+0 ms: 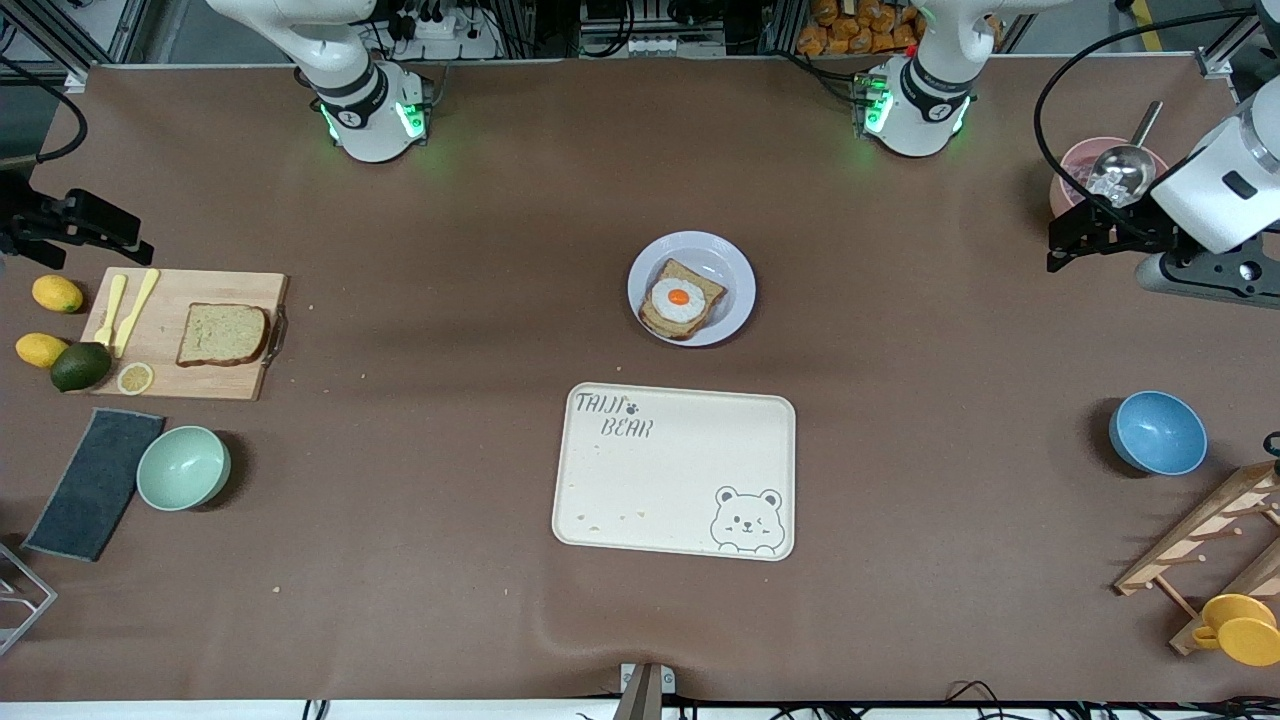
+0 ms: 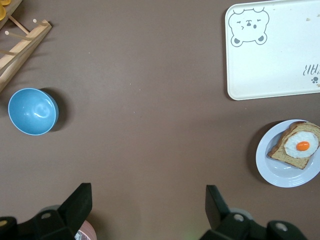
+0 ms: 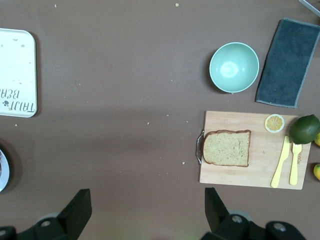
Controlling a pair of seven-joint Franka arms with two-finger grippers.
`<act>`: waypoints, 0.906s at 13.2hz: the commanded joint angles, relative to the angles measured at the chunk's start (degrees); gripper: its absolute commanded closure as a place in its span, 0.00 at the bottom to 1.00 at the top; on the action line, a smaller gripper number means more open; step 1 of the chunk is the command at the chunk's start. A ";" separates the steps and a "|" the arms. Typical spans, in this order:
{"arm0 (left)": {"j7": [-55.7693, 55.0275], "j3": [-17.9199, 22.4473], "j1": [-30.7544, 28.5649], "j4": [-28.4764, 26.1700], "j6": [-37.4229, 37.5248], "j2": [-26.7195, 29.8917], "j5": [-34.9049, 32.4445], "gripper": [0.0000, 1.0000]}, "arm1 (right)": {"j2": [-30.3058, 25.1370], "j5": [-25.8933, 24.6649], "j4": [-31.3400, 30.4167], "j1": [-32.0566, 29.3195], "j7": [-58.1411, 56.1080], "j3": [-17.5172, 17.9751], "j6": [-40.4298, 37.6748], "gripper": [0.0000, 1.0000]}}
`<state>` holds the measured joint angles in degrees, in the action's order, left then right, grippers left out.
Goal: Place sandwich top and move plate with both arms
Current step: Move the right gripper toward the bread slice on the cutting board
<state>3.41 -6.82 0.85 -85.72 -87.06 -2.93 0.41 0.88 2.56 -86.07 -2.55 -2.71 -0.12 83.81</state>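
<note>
Bear tray point(image 1: 673, 470); green bowl point(image 1: 183, 467); blue bowl point(image 1: 1157, 432) — perhaps lemons point(image 1: 57, 293).

Sandwich top point(image 1: 222, 334) unobstructed above; knife point(image 1: 136, 311) beside.

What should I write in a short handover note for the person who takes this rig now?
Left end effector: open, empty, beside the pink bowl. Right end effector: open, empty, over the table near the cutting board.
Sandwich top lies on that board, untouched.
Plate holds the egg slice, farther from the front camera than the tray.
Done: nothing.
Left: place the top, move the plate with both arms.
</note>
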 commanded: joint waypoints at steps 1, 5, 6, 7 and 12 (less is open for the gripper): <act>-0.51 -0.03 0.03 1.25 0.67 -0.41 -1.28 0.00 | 0.61 -0.53 1.43 0.18 1.75 -0.05 -1.20 0.00; -0.60 0.23 0.29 2.04 0.14 -0.41 -1.29 0.00 | 0.61 -0.53 1.17 0.18 1.83 -0.14 -1.28 0.00; -0.60 0.23 0.12 1.96 -0.38 -0.41 -1.20 0.00 | 0.70 -0.53 1.00 0.00 1.83 -0.14 -1.63 0.00; -0.60 0.23 0.03 1.96 -0.56 -0.41 -1.11 0.00 | 0.88 -0.53 0.73 -0.09 1.75 -0.14 -1.72 0.00; -1.30 0.58 -0.58 1.78 -0.92 -0.15 1.78 0.00 | 4.21 -0.53 -0.23 -3.42 0.78 -0.40 -1.55 0.00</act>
<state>2.94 -6.53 0.73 -84.87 -87.95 -2.92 0.65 3.23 2.55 -86.73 -4.30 -1.94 -0.84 82.59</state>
